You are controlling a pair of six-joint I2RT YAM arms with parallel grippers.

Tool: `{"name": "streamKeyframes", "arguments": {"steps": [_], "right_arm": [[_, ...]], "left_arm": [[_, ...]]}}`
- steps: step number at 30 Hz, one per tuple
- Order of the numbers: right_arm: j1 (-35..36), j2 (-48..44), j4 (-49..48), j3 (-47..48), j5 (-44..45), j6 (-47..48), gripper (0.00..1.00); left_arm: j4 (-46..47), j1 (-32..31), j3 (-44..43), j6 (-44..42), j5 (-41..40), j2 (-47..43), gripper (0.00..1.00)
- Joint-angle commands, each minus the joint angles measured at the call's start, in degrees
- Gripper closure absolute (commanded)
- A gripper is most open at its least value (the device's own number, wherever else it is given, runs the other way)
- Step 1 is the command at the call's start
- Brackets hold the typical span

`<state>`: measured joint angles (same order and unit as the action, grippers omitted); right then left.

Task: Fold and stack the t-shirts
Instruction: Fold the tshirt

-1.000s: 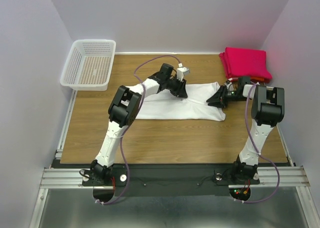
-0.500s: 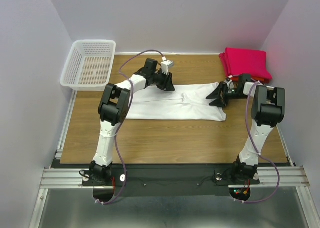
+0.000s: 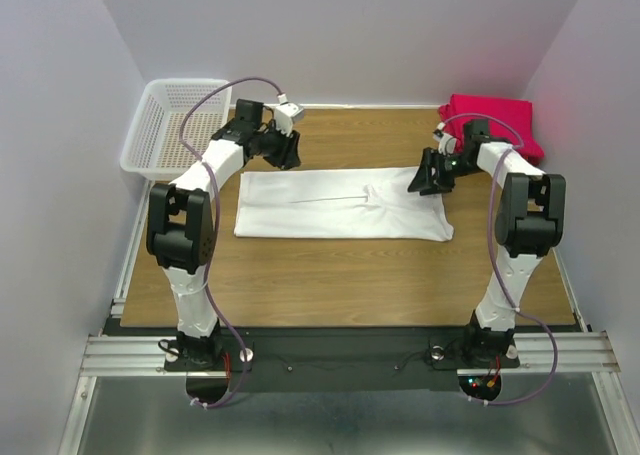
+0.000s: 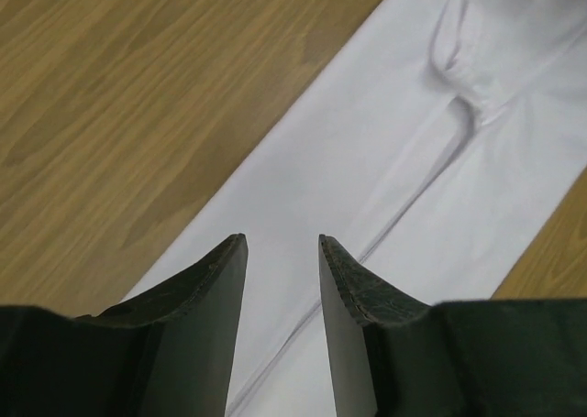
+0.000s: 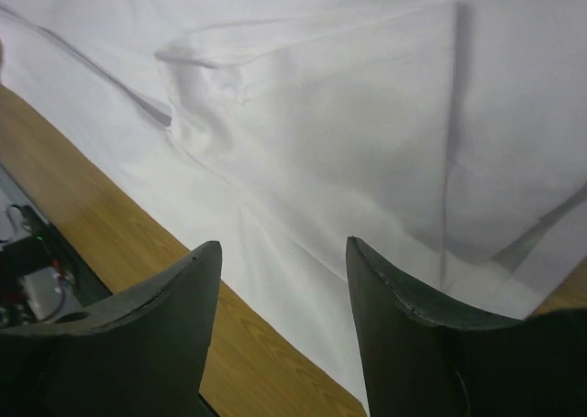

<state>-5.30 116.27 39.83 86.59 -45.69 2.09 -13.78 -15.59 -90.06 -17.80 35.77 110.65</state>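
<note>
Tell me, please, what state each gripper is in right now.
Left gripper: open, holding nothing.
Right gripper: open, holding nothing.

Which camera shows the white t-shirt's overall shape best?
Top external: the white t-shirt appears whole, a long flat rectangle. The left wrist view catches only a strip with a lengthwise crease; the right wrist view only a close patch with folded layers and one edge.
</note>
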Motion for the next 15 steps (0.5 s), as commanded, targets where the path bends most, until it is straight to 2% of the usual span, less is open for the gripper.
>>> {"name": "streamKeyframes", "arguments": {"steps": [1, 2, 7, 15], "right_arm": [[3.9, -1.0, 8.1, 1.7, 8.9, 9.1, 0.39], [4.2, -1.0, 8.8, 1.7, 10.3, 9.4, 0.44], [4.8, -0.9, 10.1, 0.0, 15.9, 10.7, 0.50], [4.8, 2.2, 10.4, -1.9, 26.1, 14.2, 0.53]], "left_arm": [[-7.9, 3.1, 3.7, -6.5, -6.0, -1.4, 0.52], [-8.5, 3.5, 4.7, -7.2, -6.8, -1.3, 0.53], [-9.2, 4.6, 10.6, -11.2, -9.8, -3.8, 0.54], [-6.3, 4.7, 23.3, -14.4, -16.7, -5.4, 0.56]]}}
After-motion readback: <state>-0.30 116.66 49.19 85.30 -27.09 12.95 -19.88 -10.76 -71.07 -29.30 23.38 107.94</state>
